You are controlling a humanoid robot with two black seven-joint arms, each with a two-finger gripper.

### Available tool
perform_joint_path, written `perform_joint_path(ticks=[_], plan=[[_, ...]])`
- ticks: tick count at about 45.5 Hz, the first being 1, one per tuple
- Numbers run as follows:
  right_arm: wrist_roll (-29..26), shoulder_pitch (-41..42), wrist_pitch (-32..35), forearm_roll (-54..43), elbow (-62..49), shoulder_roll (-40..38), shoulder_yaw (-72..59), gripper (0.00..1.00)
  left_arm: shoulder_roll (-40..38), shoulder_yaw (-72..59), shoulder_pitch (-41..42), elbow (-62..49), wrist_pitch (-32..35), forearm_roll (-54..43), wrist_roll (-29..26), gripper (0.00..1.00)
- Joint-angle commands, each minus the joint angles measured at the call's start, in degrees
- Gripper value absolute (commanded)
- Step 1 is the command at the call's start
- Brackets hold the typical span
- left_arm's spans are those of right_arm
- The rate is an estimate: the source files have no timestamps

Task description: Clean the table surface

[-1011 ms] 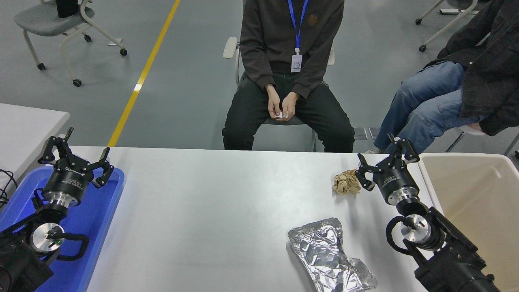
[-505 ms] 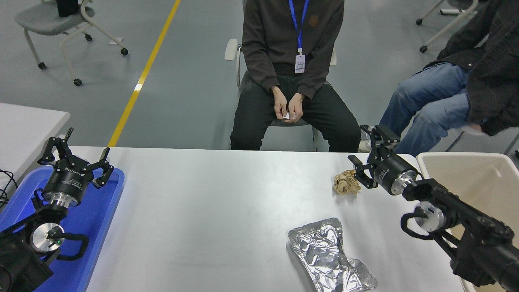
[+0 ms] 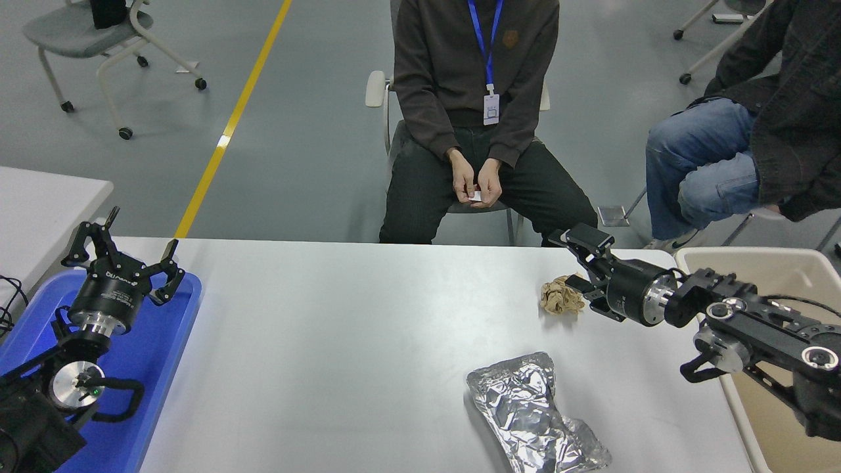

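Foil bag (image 3: 533, 416): crumpled, silver, lying flat on the tabletop at the lower centre-right of the frame, reaching almost to the bottom edge.
Left tool (image 3: 122, 246): parked at the lower left of the frame over a blue tray (image 3: 167, 355), fingers spread wide, holding nothing.
Blue tray: sits on the left end of the tabletop, its right rim beside the bare white surface.
Tabletop (image 3: 341, 341): large white-grey surface filling the lower half of the frame from the blue tray to the bin at the right.
Bin (image 3: 782, 420): beige, open-topped, at the right edge of the frame, touching or just beside the tabletop's right end.
Right tool (image 3: 577, 259): comes in from the right edge, pointing toward the left of the frame, fingers apart, just beside the paper wad and not closed on it.
Paper wad (image 3: 560, 297): brown, crumpled, on the tabletop right of centre, near the far edge.
Person (image 3: 476, 118): seated on a chair beyond the far edge, top centre, hands together in the lap.
Second person (image 3: 755, 138): in jeans, seated at the upper right.
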Motion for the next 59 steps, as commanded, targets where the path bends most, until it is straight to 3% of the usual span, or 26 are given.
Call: perform_joint_path(ticks=[1, 18, 30, 39, 46, 53, 59], plan=[[-1.9, 4.2, -0.1, -6.4, 4.5, -2.9, -7.9, 0.98, 0.0, 0.0, 0.0, 0.0, 0.0, 0.0, 0.0, 1.00], [-1.8, 5.3, 3.0, -23.2, 8.0, -5.5, -13.8, 0.98, 0.0, 0.0, 0.0, 0.0, 0.0, 0.0, 0.0, 1.00], [-1.2, 7.6, 3.5, -28.3, 10.0, -5.9, -18.7, 0.97, 0.0, 0.0, 0.0, 0.0, 0.0, 0.0, 0.0, 1.00], [-2.1, 10.6, 3.1, -30.1, 9.6, -2.1, -24.9, 0.97, 0.0, 0.0, 0.0, 0.0, 0.0, 0.0, 0.0, 1.00], [-5.4, 13.5, 3.0, -29.8, 9.5, 2.4, -28.5, 0.97, 0.0, 0.0, 0.0, 0.0, 0.0, 0.0, 0.0, 1.00], [-12.5, 13.8, 3.0, -29.8, 8.7, 5.8, -30.9, 0.97, 0.0, 0.0, 0.0, 0.0, 0.0, 0.0, 0.0, 1.00], [-13.4, 13.5, 3.0, -30.7, 7.7, 6.1, -31.7, 0.97, 0.0, 0.0, 0.0, 0.0, 0.0, 0.0, 0.0, 1.00]])
